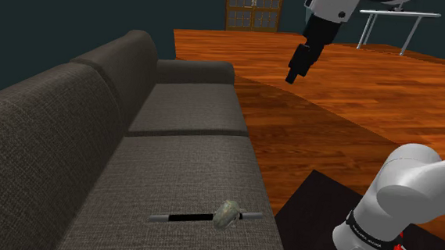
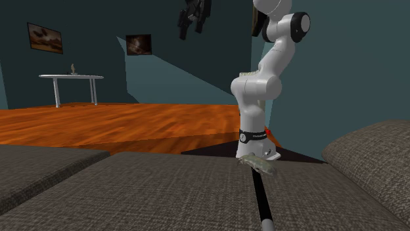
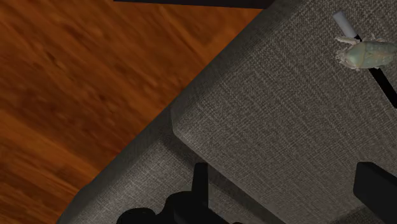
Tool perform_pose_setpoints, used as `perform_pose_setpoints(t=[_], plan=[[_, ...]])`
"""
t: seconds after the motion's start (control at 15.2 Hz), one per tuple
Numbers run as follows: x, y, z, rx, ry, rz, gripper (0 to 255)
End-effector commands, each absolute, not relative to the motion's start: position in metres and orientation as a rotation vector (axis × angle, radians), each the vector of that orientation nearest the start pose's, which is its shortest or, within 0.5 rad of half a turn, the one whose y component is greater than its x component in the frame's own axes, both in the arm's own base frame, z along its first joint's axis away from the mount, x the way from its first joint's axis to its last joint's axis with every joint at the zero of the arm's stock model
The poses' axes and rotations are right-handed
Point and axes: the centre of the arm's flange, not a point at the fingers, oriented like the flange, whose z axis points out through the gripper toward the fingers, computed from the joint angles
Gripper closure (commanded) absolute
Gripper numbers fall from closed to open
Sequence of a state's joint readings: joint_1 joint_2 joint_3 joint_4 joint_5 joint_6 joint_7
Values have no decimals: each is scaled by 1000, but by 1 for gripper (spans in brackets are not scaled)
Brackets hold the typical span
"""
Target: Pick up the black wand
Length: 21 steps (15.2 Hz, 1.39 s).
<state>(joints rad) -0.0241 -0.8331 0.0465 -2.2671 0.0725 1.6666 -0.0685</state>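
Note:
The black wand (image 1: 189, 217) with silvery ends lies flat on the near seat cushion of a dark grey sofa (image 1: 172, 161), close to its front edge. A small grey-green lump (image 1: 226, 214) sits on the wand toward one end. The second exterior view has the wand (image 2: 261, 197) running toward the camera, with the lump (image 2: 258, 163) at its far end. My gripper (image 1: 296, 73) hangs high over the wooden floor, well away from the wand, and is open and empty. In the wrist view the gripper (image 3: 286, 191) has its fingers apart; the wand (image 3: 385, 83) and lump (image 3: 366, 54) lie far off on the cushion.
Sofa backrest (image 1: 48, 127) and far armrest (image 1: 196, 70) bound the seat. Orange wooden floor (image 1: 355, 96) lies beside the sofa. A white table (image 1: 391, 23) and a panelled cabinet (image 1: 253, 8) stand at the back. My stand (image 1: 317, 227) is next to the sofa's front edge.

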Motion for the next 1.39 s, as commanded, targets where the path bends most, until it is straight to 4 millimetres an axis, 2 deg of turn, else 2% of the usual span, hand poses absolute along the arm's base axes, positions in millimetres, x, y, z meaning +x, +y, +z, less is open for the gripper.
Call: perform_pose_setpoints(t=[0.0, 0.66, 1.32], plan=[[301, 20, 657, -3087, -125, -362, 0], [356, 114, 577, -3076, -460, -236, 0], [384, 214, 491, -3025, -791, -106, 0]])
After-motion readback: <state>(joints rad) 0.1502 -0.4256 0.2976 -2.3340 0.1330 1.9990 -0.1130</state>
